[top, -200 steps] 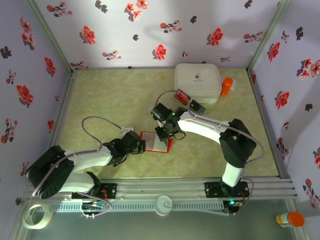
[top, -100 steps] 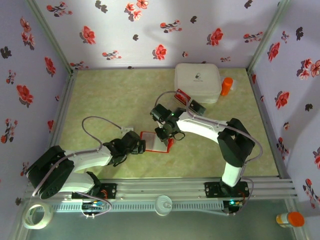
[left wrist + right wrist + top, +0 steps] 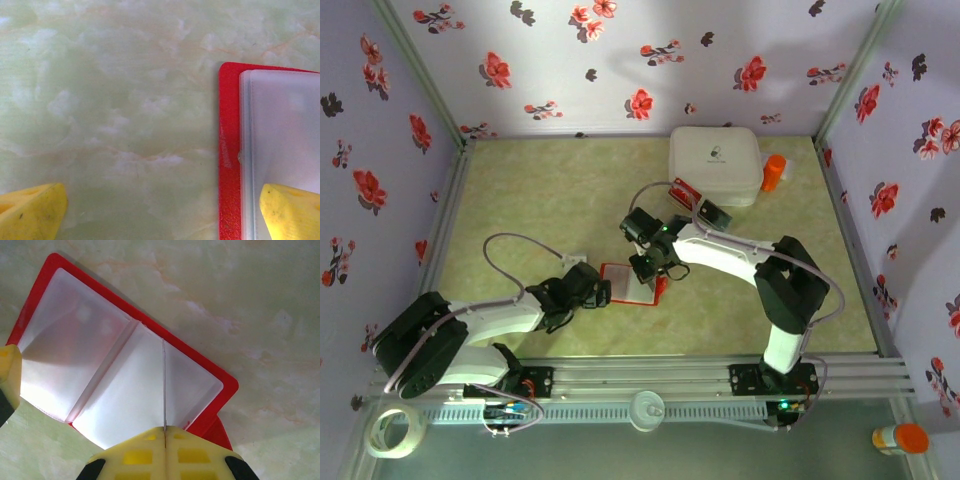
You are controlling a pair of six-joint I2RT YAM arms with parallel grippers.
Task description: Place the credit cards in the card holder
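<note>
Card holder [image 3: 75,350] open, right end effector [image 3: 164,432] gripping credit card [image 3: 164,385], left end effector [image 3: 160,210] released, box logo [image 3: 716,153] illegible

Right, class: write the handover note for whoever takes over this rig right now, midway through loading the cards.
Left gripper: open, one finger over the card holder at its left edge.
Right gripper: shut on a credit card, held edge-on just above the open holder's pockets.
Done: holder lies open, one card is in the gripper; none visibly pocketed.
Left: slide this card in, then fetch the red card by the white box.
</note>
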